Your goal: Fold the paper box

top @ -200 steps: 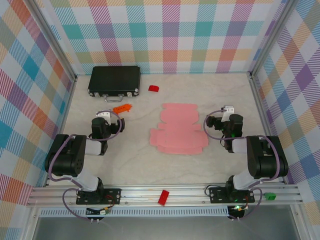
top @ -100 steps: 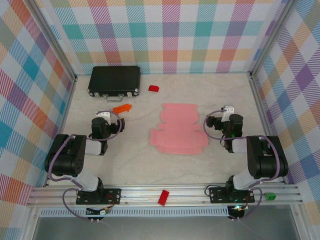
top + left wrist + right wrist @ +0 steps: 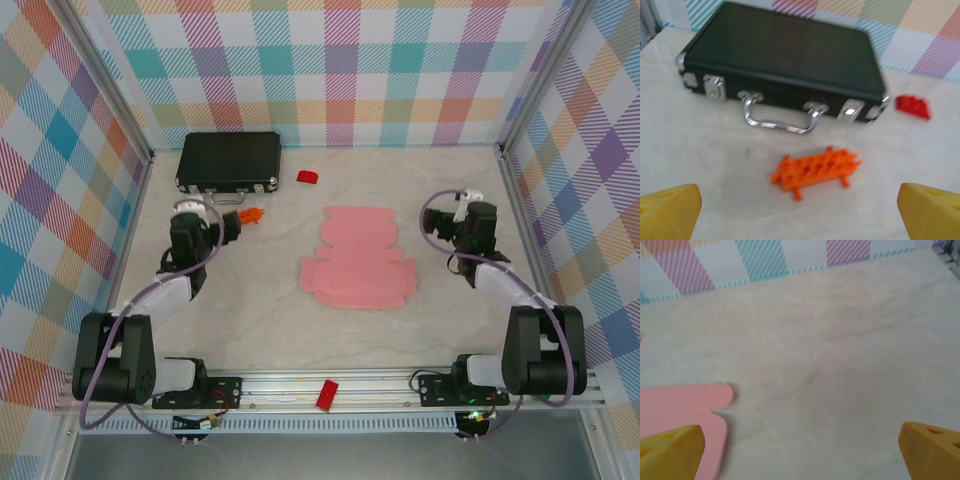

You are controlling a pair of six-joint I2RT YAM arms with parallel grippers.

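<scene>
Left arm, right arm reached forward; paper box on marbled table.

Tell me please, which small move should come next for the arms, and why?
Probably the right gripper should shift left toward the nearest flap of the paper box. The sheet lies flat, unfolded and untouched; that gripper is open with the pink edge by its left finger, while the left gripper faces the black case.
</scene>
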